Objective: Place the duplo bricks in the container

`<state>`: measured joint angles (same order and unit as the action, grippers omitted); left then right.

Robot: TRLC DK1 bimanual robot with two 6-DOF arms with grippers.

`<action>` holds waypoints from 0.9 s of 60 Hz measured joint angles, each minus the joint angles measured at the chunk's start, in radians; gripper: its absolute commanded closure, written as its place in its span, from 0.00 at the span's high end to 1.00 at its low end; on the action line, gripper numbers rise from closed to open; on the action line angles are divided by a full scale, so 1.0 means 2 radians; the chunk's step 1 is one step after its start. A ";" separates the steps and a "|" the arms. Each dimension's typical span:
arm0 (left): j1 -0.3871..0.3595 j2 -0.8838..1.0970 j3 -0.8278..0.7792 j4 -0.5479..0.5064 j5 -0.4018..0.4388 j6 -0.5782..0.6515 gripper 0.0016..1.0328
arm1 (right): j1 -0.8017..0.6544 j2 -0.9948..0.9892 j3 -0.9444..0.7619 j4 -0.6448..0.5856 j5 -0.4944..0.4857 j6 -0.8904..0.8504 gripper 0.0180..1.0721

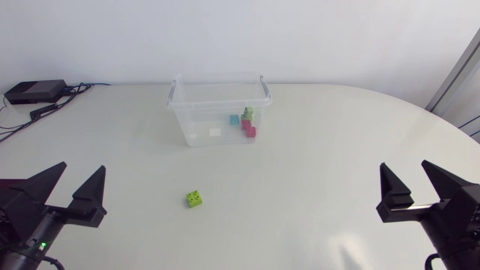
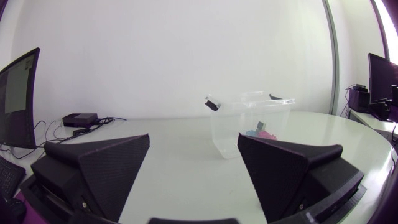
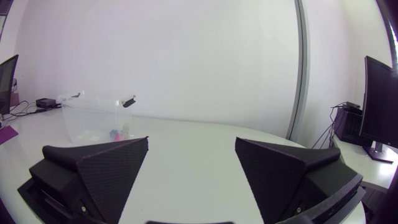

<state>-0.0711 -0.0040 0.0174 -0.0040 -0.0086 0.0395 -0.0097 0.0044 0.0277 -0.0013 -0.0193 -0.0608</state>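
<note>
A clear plastic container (image 1: 196, 105) stands at the back middle of the table, with blue, green and red duplo bricks (image 1: 247, 122) inside at its right end. One lime-green duplo brick (image 1: 194, 198) lies on the table in front of it. My left gripper (image 1: 75, 184) is open at the front left, well apart from the loose brick. My right gripper (image 1: 415, 180) is open at the front right. In the left wrist view the container (image 2: 231, 124) stands ahead of the open left gripper (image 2: 194, 163). In the right wrist view the container (image 3: 81, 118) is far ahead, beside the open right gripper (image 3: 191, 163).
A black box (image 1: 34, 91) with cables sits at the table's back left corner. White tabletop (image 1: 315, 165) stretches between both grippers and the container.
</note>
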 measured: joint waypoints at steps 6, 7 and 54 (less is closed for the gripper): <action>0.005 0.000 0.000 -0.002 0.000 0.006 0.96 | 0.000 0.000 0.000 0.000 0.000 0.000 0.96; 0.006 0.000 0.000 -0.002 0.000 0.007 0.96 | 0.000 0.000 0.000 0.000 0.000 0.000 0.96; -0.018 0.346 0.241 -0.179 0.006 0.022 0.96 | 0.000 0.000 0.000 0.000 0.000 0.000 0.96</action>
<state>-0.1074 0.6884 0.5003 -0.3630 0.0025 0.0837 -0.0097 0.0044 0.0277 -0.0013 -0.0193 -0.0608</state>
